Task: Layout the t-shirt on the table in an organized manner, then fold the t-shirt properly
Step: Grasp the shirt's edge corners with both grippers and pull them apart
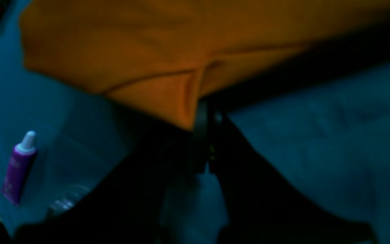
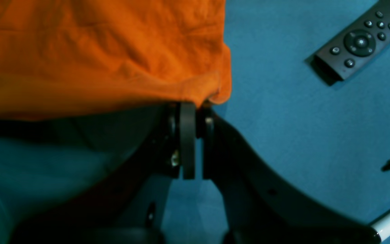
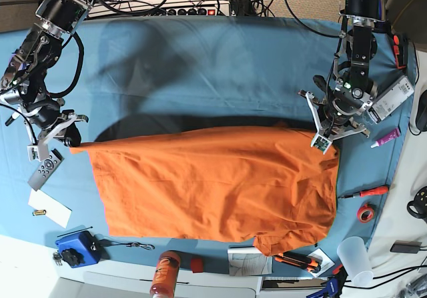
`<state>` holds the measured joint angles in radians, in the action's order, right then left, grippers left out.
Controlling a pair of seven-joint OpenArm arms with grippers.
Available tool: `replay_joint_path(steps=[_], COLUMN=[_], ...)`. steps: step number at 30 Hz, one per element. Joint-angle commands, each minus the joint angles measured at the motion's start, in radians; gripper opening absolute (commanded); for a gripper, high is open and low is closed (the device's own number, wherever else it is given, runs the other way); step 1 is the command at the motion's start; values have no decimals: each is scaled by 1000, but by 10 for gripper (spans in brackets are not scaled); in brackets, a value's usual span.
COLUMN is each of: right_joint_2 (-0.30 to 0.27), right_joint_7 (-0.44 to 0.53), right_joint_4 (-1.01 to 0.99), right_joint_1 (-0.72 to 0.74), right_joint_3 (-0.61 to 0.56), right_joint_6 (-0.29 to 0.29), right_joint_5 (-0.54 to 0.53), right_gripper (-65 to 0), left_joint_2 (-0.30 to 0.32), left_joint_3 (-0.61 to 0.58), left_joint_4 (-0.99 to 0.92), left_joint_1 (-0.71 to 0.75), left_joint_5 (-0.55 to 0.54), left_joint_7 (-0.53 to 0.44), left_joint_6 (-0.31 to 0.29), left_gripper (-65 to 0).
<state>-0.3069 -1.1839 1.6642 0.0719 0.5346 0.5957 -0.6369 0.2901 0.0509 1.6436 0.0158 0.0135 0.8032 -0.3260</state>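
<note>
1. No word, brand or number can be read in any view.
2. The purple tube (image 1: pixel 18 168) carries pale print on its side, too blurred to make out.
3. The remote control (image 2: pixel 361 42) shows only small button symbols, none legible.
4. The folded paper sheet (image 3: pixel 247 261) at the desk's near edge bears faint marks, too small to read.

Orange t-shirt (image 3: pixel 213 181), teal table (image 3: pixel 200 65), prob. purple tube (image 1: pixel 18 167).

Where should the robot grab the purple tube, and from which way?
Best guess: grip the purple tube across its flat body, not the small white cap. It lies flat on the table with bare cloth all round, so coming straight down from above, gripper across its narrow width, looks easiest.
</note>
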Motion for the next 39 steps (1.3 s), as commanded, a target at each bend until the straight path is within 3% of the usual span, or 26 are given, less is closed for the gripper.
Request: replay_joint_path(steps=[1, 10, 13, 15, 17, 18, 22, 26, 30, 34, 39], right_joint_2=[-18, -20, -20, -21, -23, -23, -14, -23, -12, 13, 26], right_joint_7=[35, 90, 78, 21, -91, -129, -57, -177, -98, -183, -174], right_joint_4=[15, 16, 16, 17, 17, 17, 17, 17, 17, 17, 18], right_joint_1=[17, 46, 65, 69, 69, 68, 27, -34, -128, -190, -247], right_joint_3=[3, 24, 60, 76, 75, 76, 150, 171, 201, 214, 229], right_joint_6=[0, -1, -1, 22, 98, 102, 35, 86, 87, 102, 102], right_joint_5=[-17, -24, -85, -170, -247, -256, -257, -352, -359, -418, -496], right_gripper=[-650, -650, -650, -650, -650, -650, -650, -650, -650, -650, -650], left_joint_2=[6, 7, 6, 6, 7, 7, 6, 7, 7, 7, 12], left_joint_3=[5, 5, 8, 18, 22, 26, 44, 124, 217, 316, 410], left_joint_4=[13, 223, 315, 319, 319, 319, 325, 327, 327, 327, 327], left_joint_1=[-10, -11, -10, -10, -3, 10, 80, 125, 147, 162, 204], left_joint_5=[3, -152, -206, -253, -309, -338, -378, -410, -512, -573, -700], left_joint_7=[48, 276, 255, 237, 310, 339, 378, 380, 427, 443, 483], left_joint_6=[5, 5, 4, -5, -43, -60, -93, -96, -196, -199, -242], left_gripper=[-650, -650, -650, -650, -650, -650, -650, -650, -650, -650, -650])
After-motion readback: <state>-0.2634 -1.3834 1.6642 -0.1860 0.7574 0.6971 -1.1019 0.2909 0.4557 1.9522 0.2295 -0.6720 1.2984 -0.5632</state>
